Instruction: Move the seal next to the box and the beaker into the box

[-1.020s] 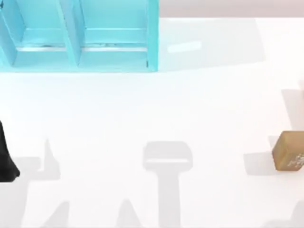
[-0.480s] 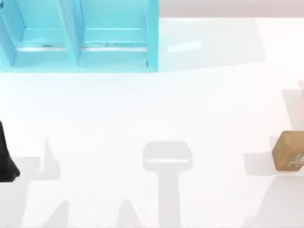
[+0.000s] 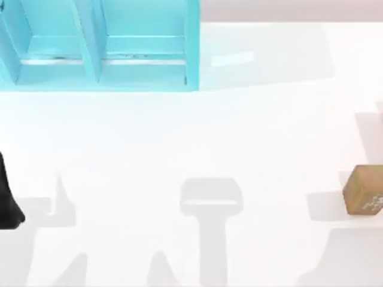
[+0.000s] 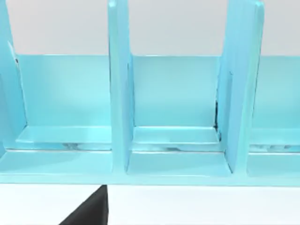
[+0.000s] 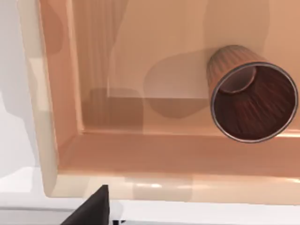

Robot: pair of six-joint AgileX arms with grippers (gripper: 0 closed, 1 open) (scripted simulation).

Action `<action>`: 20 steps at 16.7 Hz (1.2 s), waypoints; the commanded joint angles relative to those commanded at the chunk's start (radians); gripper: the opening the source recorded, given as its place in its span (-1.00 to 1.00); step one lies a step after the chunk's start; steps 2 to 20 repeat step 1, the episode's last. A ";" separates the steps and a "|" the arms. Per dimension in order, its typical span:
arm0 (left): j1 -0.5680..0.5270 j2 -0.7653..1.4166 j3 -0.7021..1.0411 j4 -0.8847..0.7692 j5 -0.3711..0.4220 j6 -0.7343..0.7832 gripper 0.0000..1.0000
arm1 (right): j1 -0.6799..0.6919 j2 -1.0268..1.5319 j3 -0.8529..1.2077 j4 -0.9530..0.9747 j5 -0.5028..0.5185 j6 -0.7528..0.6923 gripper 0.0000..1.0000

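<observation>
Shadow at five o'clock has spread, right arm moving, grip unreadable: beaker [image 5: 253,101] sits inside the box [image 5: 47,117] (seal [image 3: 364,190] still waiting).

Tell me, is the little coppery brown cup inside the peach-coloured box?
Inside. The right wrist view shows the coppery brown cup surrounded by the peach-coloured box's walls.

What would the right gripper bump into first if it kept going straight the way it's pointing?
Probably the box: the right wrist view looks straight into its tan inside, where the beaker sits off to one side. Most likely it would meet the box's floor first, though depth is hard to judge.
</observation>
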 joint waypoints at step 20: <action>0.000 0.000 0.000 0.000 0.000 0.000 1.00 | 0.000 0.002 0.000 -0.001 0.001 -0.001 1.00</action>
